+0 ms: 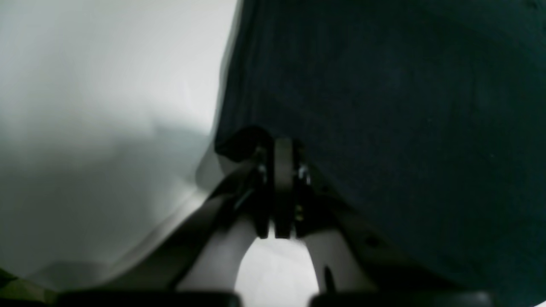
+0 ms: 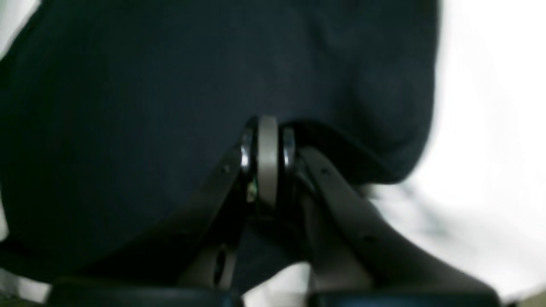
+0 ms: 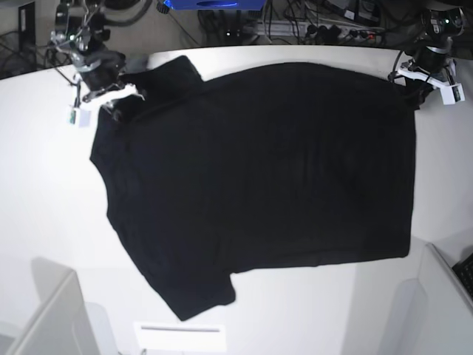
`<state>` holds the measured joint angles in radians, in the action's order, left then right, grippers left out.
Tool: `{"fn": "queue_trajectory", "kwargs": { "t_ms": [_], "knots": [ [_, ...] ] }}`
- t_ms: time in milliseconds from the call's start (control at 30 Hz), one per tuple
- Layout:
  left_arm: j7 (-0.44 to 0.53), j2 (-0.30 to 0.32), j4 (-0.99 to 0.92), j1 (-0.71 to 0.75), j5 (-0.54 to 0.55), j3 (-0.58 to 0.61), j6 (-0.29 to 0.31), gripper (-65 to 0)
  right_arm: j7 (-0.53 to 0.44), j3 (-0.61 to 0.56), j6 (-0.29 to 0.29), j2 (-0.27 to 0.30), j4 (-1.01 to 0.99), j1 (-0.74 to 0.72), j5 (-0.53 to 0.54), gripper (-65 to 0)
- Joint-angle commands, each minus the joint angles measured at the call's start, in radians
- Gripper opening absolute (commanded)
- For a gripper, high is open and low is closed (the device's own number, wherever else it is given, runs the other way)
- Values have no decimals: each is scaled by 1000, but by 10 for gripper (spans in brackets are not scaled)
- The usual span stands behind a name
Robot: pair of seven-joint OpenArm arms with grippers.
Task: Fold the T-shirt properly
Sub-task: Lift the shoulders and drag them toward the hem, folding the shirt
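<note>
Black T-shirt (image 3: 259, 185) spread out with its far edge lifted, plain side up, over most of the white desk (image 3: 44, 207), no print showing. Collar end toward 9 o'clock in the base view, hem toward 3 o'clock, one sleeve jutting out at 7 o'clock.

Right tool (image 3: 111, 100) at 10 o'clock, pressed together and pinching cloth near the shoulder and upper sleeve; in its wrist view, fabric bunched over the closed tips (image 2: 266, 128). Left tool (image 3: 414, 89) at 2 o'clock, likewise clamped on the hem corner; in its wrist view, dark cloth edge caught at the tips (image 1: 283, 145), bare desk alongside.

Both grips set along the far edge, at opposite ends. Probably placed so to lift that long edge evenly and carry it toward 6 o'clock for a lengthwise fold, keeping the cloth taut between the two holds.
</note>
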<state>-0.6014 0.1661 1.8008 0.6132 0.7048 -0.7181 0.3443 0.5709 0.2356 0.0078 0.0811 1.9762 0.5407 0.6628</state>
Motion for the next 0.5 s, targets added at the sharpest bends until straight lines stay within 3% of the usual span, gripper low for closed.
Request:
{"fn": "queue_trajectory", "kwargs": {
  "t_ms": [0, 167, 233, 333, 467],
  "knots": [
    [13, 11, 17, -11, 11, -7, 6, -650, 2, 5, 7, 7, 16, -15, 7, -650],
    [-84, 11, 17, -66, 11, -15, 5, -650, 91, 5, 7, 3, 13, -101, 5, -650],
    [-85, 11, 14, -78, 11, -13, 0, -650, 116, 5, 7, 3, 12, -135, 5, -650],
    [-85, 11, 18, -95, -6, -7, -52, -650, 143, 5, 7, 4, -4, -175, 5, -650],
    [-85, 11, 17, -137, -87, -7, -60, -650, 157, 5, 7, 7, -47, -222, 5, -650]
  ]
}}
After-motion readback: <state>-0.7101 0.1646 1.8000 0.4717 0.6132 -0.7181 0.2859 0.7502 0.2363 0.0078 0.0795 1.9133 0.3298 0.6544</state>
